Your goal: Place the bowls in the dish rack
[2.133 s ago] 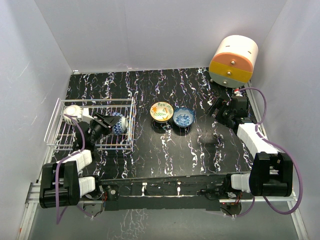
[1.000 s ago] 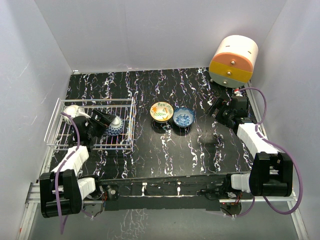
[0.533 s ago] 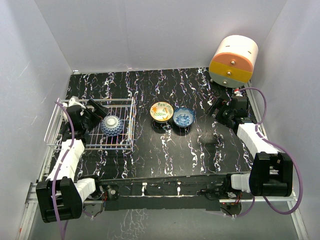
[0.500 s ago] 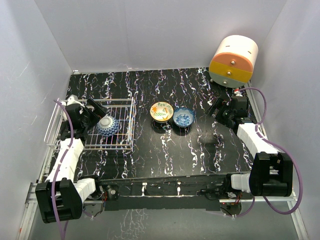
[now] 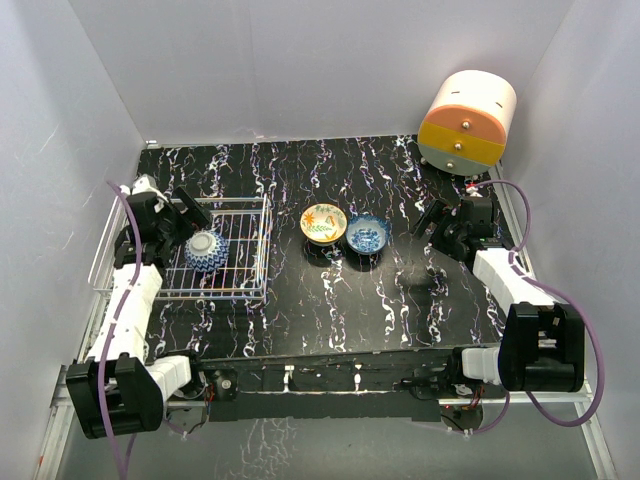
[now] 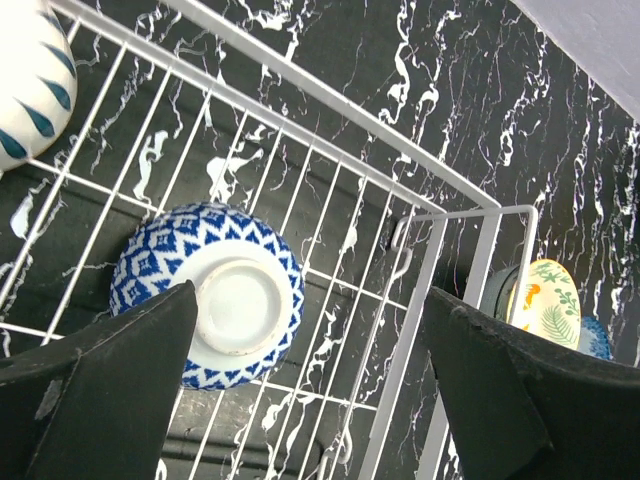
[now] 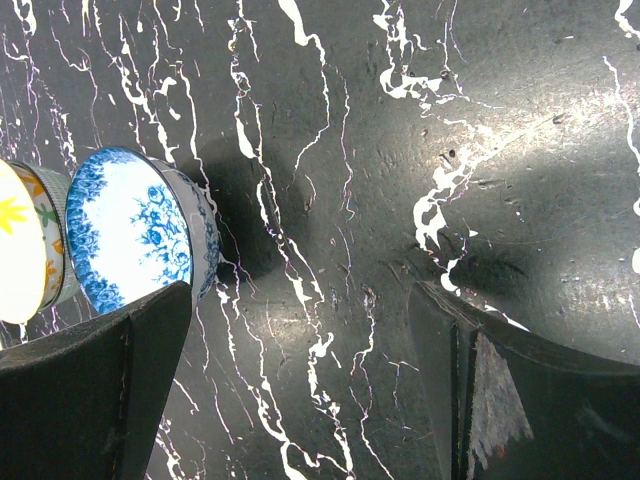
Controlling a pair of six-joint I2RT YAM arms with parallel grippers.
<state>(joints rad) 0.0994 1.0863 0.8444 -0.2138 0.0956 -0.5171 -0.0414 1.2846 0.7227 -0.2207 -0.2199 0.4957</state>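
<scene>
The dish rack stands at the table's left. A blue-and-white patterned bowl lies upside down on its wire floor. A white bowl with teal drops lies in the rack's far left corner. My left gripper hovers open just above the blue-patterned bowl, holding nothing. A yellow-floral bowl and a blue-flowered bowl sit upright, touching, right of the rack. My right gripper is open and empty, to the right of those two bowls.
A cream-and-orange cylindrical drawer unit stands at the back right corner. Grey walls close in the black marbled table on three sides. The rack's raised right side lies between the left gripper and the two loose bowls.
The left gripper let go of the blue-patterned bowl, which now rests upside down in the rack. The left arm drew back toward the rack's far left. The right arm has not moved.
</scene>
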